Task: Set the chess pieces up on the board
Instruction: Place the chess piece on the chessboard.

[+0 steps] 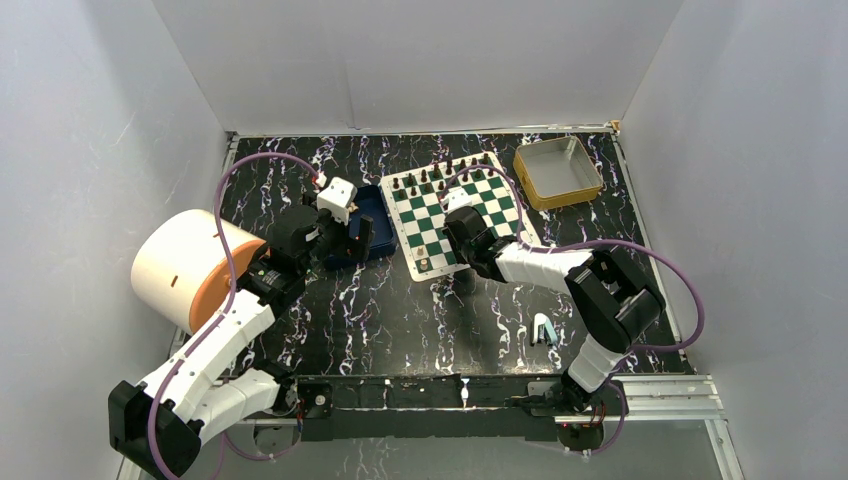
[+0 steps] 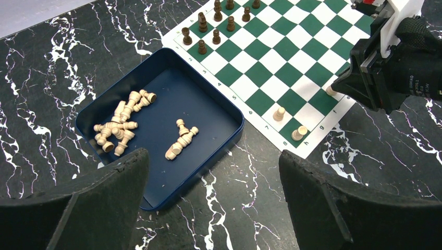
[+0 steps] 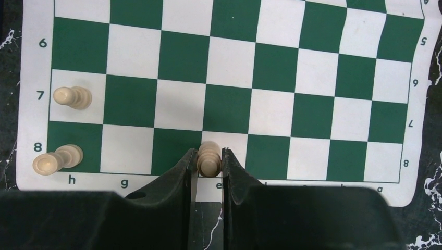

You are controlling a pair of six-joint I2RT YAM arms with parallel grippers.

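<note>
The right claw is pinched tight on a cream piece at the white e8 square, on the near edge of the board. The piece is upright, its long axis vertical and its head up between the fingers; I cannot tell whether its base touches the mat. 2 more cream pieces stand upright in the h file, on h7 and h8. Dark pieces line the far rows. The left claw hangs spread wide over the near corner of the blue tray, gripping nothing. The tray sits on the black marbled counter just beside the board. In it the loose cream pieces lie flat on their sides, a heap at the left with axes pointing every way, and a smaller bunch lying slantwise in the middle.
</note>
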